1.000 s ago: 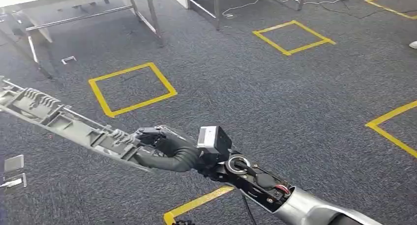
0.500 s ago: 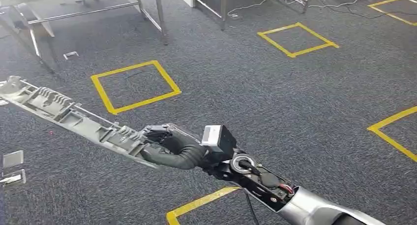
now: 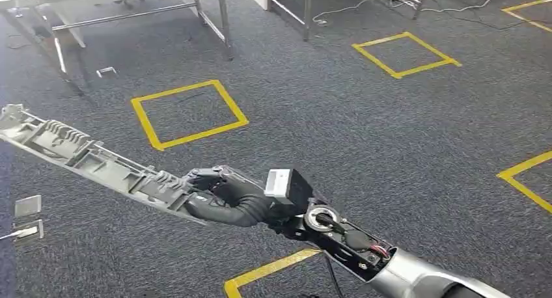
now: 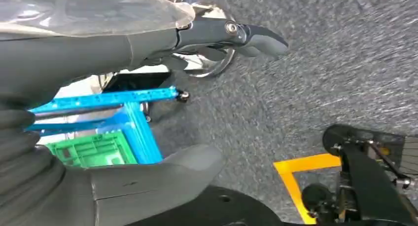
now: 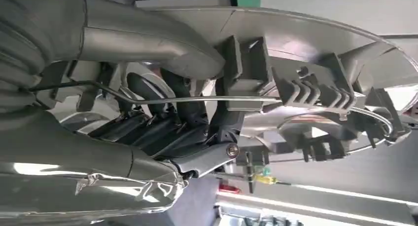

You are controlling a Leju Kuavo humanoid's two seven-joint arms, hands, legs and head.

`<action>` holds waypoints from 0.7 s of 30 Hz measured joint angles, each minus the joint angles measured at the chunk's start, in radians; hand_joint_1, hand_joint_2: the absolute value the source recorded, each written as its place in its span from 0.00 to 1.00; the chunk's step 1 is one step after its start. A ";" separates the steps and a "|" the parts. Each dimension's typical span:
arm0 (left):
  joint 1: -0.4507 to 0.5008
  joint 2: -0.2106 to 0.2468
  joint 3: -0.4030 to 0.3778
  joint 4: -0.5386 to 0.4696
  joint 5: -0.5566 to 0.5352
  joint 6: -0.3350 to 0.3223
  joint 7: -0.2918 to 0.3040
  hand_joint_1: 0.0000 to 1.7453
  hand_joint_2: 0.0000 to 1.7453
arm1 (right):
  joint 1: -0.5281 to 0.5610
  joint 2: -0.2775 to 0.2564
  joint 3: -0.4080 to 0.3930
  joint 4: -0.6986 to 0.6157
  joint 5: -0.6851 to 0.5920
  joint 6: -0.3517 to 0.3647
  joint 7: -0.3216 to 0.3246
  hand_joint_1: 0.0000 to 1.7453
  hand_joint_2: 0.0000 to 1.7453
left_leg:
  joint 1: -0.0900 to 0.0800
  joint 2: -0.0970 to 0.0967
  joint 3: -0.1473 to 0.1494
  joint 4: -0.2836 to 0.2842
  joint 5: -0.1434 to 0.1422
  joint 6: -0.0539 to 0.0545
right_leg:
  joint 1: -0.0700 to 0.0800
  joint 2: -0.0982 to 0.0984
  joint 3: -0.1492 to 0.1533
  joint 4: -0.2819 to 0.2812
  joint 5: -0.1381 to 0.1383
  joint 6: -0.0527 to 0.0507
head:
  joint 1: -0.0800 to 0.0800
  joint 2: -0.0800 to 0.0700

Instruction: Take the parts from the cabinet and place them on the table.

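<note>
The right hand [image 3: 218, 197] still grips a long grey ribbed plastic part [image 3: 84, 158], held out to the left above grey carpet, while the whole floor view has slid right, suggesting the robot is turning toward the far-left table [image 3: 117, 2]; the left hand [image 4: 148, 43] hangs with its fingers apart, holding nothing.

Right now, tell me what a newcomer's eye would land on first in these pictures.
First, the long grey part, ribbed and clipped, which the right hand grips at one end so that it reaches out over the carpet to the robot's left. Next, the yellow tape squares on the floor ahead. In the left wrist view, the left hand holds nothing, with a blue frame and a green crate beyond it.
</note>
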 joint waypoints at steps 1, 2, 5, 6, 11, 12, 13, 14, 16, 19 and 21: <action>0.000 0.000 0.000 0.000 0.000 0.000 0.000 0.00 1.00 | 0.000 0.000 0.000 0.000 0.000 0.000 0.000 1.00 1.00 | 0.001 -0.012 0.002 0.001 -0.002 -0.003 | 0.000 0.003 0.035 -0.076 0.047 -0.003 | 0.000 0.000; 0.000 -0.001 0.000 0.000 -0.001 0.000 0.000 0.00 1.00 | 0.000 0.000 0.000 0.000 0.000 0.000 0.000 1.00 1.00 | 0.003 -0.024 0.005 0.003 -0.004 -0.008 | -0.001 0.017 0.079 -0.171 0.096 -0.007 | 0.000 0.000; -0.004 -0.001 0.000 0.000 -0.002 0.000 0.000 0.00 1.00 | 0.000 -0.001 0.001 0.000 0.000 0.001 -0.002 1.00 1.00 | 0.007 -0.052 -0.010 0.010 -0.003 -0.030 | -0.004 0.079 0.123 -0.271 0.107 -0.014 | 0.000 0.000; 0.000 -0.001 0.000 0.000 -0.002 0.000 0.000 0.00 1.00 | 0.000 -0.001 0.002 0.000 0.003 0.001 -0.002 1.00 1.00 | 0.011 -0.061 -0.012 0.006 -0.001 -0.038 | 0.004 0.070 0.122 -0.271 0.106 -0.018 | 0.000 0.000; 0.001 0.000 0.000 0.000 -0.002 0.000 0.004 0.00 1.00 | -0.002 0.000 0.002 -0.001 0.007 0.000 -0.004 1.00 1.00 | 0.010 0.022 -0.093 0.161 -0.078 -0.063 | 0.000 0.014 0.141 -0.291 0.110 -0.050 | -0.004 0.000; -0.001 0.000 0.000 0.000 -0.002 0.000 0.004 0.00 1.00 | -0.002 0.000 0.002 -0.001 0.007 0.000 -0.004 1.00 1.00 | 0.010 0.030 -0.137 0.243 -0.108 -0.065 | 0.003 0.000 0.142 -0.291 0.109 -0.051 | -0.003 0.000; -0.001 0.000 0.000 0.000 -0.002 0.000 0.004 0.00 1.00 | -0.002 -0.001 0.002 0.000 0.009 0.000 -0.004 1.00 1.00 | 0.010 0.034 -0.174 0.307 -0.124 -0.066 | 0.006 -0.013 0.142 -0.291 0.106 -0.054 | -0.003 0.000; 0.000 0.000 0.000 0.000 -0.002 0.000 0.004 0.00 1.00 | -0.001 -0.001 0.002 0.000 0.010 -0.002 -0.004 1.00 1.00 | 0.010 0.036 -0.191 0.330 -0.117 -0.066 | 0.007 -0.025 0.144 -0.290 0.105 -0.055 | -0.004 0.000; 0.001 0.001 0.000 0.000 -0.002 0.000 0.004 0.00 1.00 | -0.001 -0.002 0.002 0.000 0.011 -0.002 -0.004 1.00 1.00 | 0.009 0.043 -0.143 0.226 -0.044 -0.062 | 0.010 -0.046 0.151 -0.290 0.098 -0.054 | -0.003 0.000; -0.001 0.004 0.000 0.000 -0.005 0.000 0.005 0.00 1.00 | -0.003 -0.002 0.002 -0.001 0.012 -0.001 -0.005 1.00 1.00 | -0.012 0.131 -0.032 0.007 0.027 -0.048 | 0.022 -0.070 0.163 -0.288 0.085 -0.041 | -0.004 0.000; -0.005 0.004 0.000 0.000 -0.006 0.000 0.005 0.00 1.00 | -0.004 -0.002 0.002 -0.001 0.014 -0.001 -0.004 1.00 1.00 | -0.013 0.104 -0.041 0.006 0.026 -0.035 | 0.024 -0.089 0.165 -0.288 0.080 -0.033 | -0.003 0.000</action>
